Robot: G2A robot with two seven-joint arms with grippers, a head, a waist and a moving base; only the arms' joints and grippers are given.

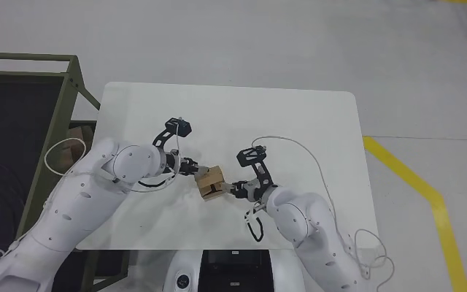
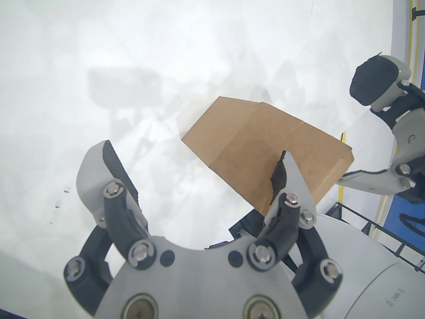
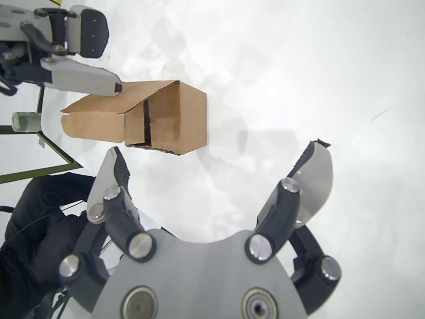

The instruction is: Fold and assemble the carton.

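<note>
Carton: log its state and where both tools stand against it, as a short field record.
carton: brown, lying on the white table; body boxed up, one long flap sticking out unfolded
end face: a dark gap shows between its panels
left tool: open, one fingertip on the outstretched flap
right tool: open, facing the carton's end face; carton not between its fingers
assembly: not finished, flap not tucked in
</note>
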